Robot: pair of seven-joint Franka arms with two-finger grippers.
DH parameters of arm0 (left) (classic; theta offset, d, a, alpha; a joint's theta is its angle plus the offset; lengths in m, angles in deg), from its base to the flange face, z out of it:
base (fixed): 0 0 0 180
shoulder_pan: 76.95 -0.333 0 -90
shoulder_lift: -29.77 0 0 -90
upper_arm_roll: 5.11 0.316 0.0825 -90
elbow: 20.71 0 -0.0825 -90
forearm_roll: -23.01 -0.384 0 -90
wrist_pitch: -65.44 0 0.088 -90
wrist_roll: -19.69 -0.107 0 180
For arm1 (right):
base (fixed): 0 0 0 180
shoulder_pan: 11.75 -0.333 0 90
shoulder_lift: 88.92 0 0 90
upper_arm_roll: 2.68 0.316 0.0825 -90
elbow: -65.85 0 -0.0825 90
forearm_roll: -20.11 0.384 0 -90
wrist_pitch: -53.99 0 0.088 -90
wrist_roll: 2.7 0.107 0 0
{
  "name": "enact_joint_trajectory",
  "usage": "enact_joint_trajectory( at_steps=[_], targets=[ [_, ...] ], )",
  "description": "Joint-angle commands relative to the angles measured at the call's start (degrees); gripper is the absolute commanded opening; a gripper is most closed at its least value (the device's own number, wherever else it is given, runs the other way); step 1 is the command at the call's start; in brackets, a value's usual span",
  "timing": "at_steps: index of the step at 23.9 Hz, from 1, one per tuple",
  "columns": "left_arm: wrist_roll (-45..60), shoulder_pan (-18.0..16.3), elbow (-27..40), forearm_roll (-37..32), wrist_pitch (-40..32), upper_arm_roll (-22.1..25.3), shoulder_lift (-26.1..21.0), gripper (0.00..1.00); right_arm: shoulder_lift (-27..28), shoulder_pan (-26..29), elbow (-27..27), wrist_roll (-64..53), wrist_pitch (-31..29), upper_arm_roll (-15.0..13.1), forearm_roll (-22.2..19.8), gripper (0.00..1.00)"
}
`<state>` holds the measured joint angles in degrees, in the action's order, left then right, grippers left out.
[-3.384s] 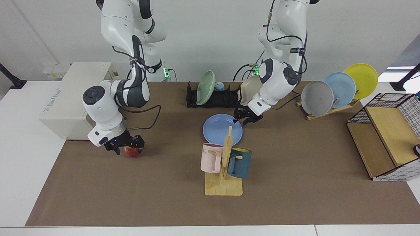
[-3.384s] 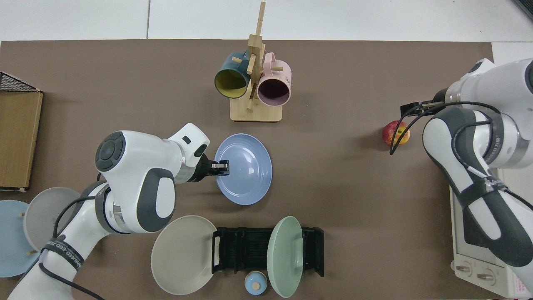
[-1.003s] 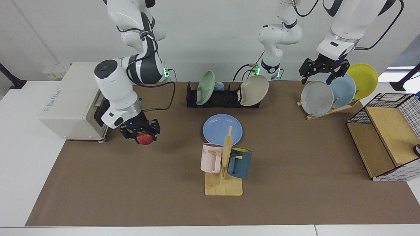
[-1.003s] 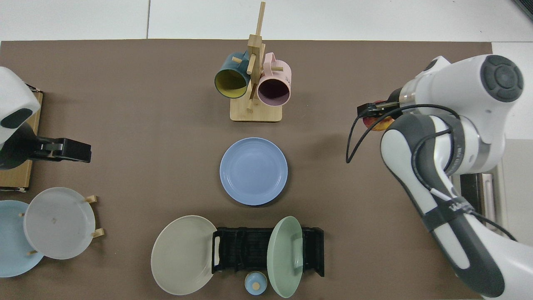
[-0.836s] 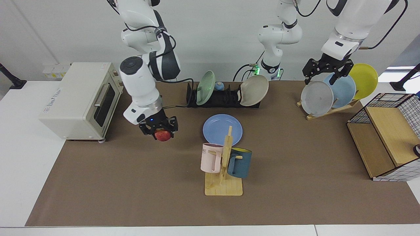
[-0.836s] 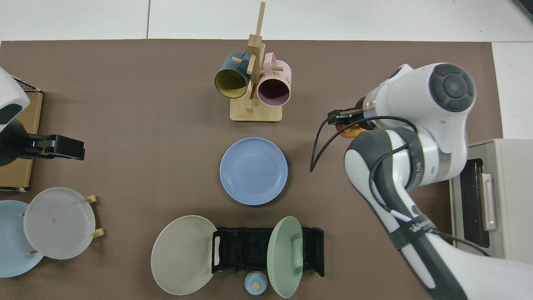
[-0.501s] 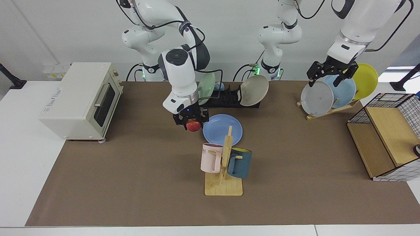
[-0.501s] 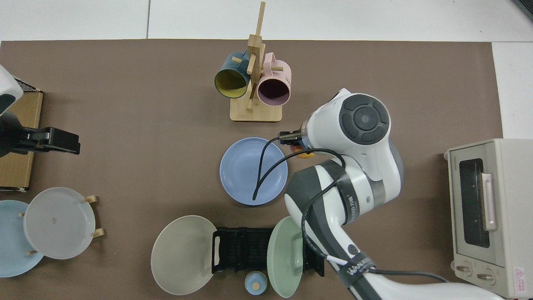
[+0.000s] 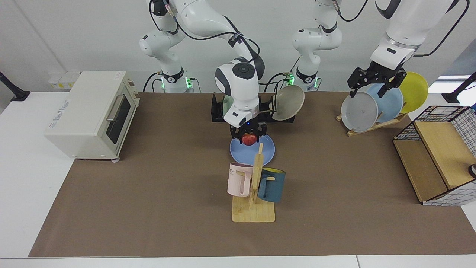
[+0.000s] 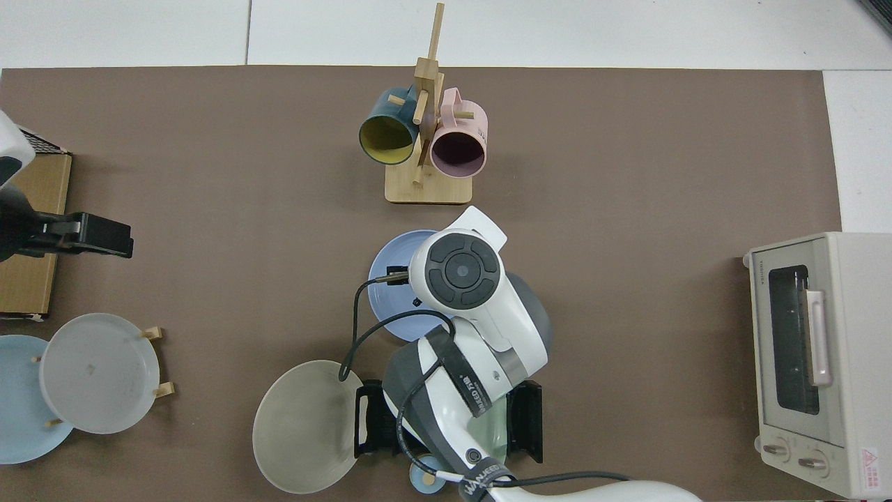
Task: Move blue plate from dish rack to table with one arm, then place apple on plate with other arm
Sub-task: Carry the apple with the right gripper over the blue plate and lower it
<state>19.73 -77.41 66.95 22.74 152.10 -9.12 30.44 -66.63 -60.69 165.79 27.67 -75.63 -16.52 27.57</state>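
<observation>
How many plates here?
6: cornflower-blue plate under the apple in the right gripper; beige plate against the black rack; pale green plate there, mostly hidden by that arm; grey plate, sky-blue plate, yellow plate on the wooden stand under the left gripper.

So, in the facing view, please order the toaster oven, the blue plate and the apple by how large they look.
1. Toaster oven, clearly largest.
2. Blue plate, though partly hidden.
3. Apple, smallest, held over the plate in the right tool.

Rising well behind the jaws of the right gripper [image 9: 249, 137] and the left gripper [image 9: 375, 85]: smooth plain white wall [image 9: 74, 33], catching soft even light. Sitting far to one side of the right gripper's jaws, away from the left gripper: boxy cream metal toaster oven [image 9: 85, 111].
</observation>
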Motion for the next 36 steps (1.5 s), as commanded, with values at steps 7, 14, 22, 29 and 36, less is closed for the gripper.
enact_joint_trajectory(
  at_steps=[7, 14, 22, 29, 36],
  targets=[
    [0.3, 0.2, -1.4, -0.1, -3.3, -0.3, -0.2, 1.0, 3.7, -1.3, -1.0, 2.1, -4.0, -0.2, 0.5, 0.0],
    [0.4, 0.3, -1.4, -0.1, -7.9, -0.3, -0.1, 1.0, 4.9, -1.6, 0.2, 2.3, -5.8, -0.2, 1.2, 0.0],
    [-0.1, 0.0, -1.4, 0.0, -6.6, -0.3, -0.1, 1.0, 5.5, -1.6, 0.8, 2.3, -5.9, -0.2, 2.2, 0.26],
    [-0.3, -0.4, -1.1, 0.5, -2.7, -0.7, 0.0, 1.0, 5.5, -1.5, 1.8, 2.3, -7.4, -0.2, 3.0, 0.68],
    [-0.3, -0.3, -1.4, -0.1, -3.2, -0.7, 0.0, 1.0, 5.6, -1.5, 1.8, 2.1, -7.5, -0.2, 3.1, 1.0]
  ],
)
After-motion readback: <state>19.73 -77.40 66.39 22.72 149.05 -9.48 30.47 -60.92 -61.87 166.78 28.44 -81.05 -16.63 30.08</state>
